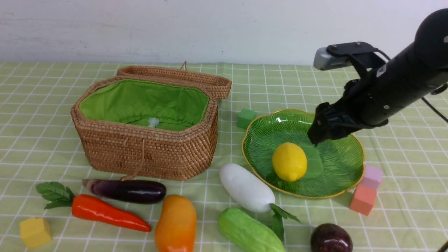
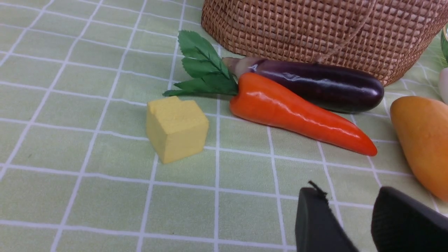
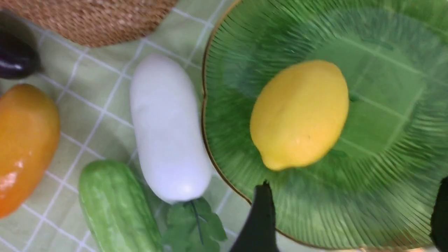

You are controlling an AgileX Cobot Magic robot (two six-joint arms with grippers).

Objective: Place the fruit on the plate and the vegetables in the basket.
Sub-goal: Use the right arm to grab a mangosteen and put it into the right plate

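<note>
Your right gripper (image 1: 316, 134) hangs over the plate (image 1: 336, 168) with its jaws wide apart and empty, and the lemon (image 1: 289, 161) lies on the plate just below it. One fruit looks placed. Next you must reach the mango (image 1: 175, 224) or the purple fruit (image 1: 331, 239) and close around one.

The front camera is looking forward and slightly down from between the two arms, taking in the whole bench (image 1: 35, 105) from the basket (image 1: 147, 154) to the plate (image 1: 332, 164). The left wrist camera is sitting low and close, facing the carrot (image 2: 297, 115) and eggplant (image 2: 315, 82) along the basket's wall. The right wrist camera is looking steeply down from close above the lemon (image 3: 299, 113). Both wrist views are sharing the mango (image 2: 423, 140), eggplant and basket.
</note>
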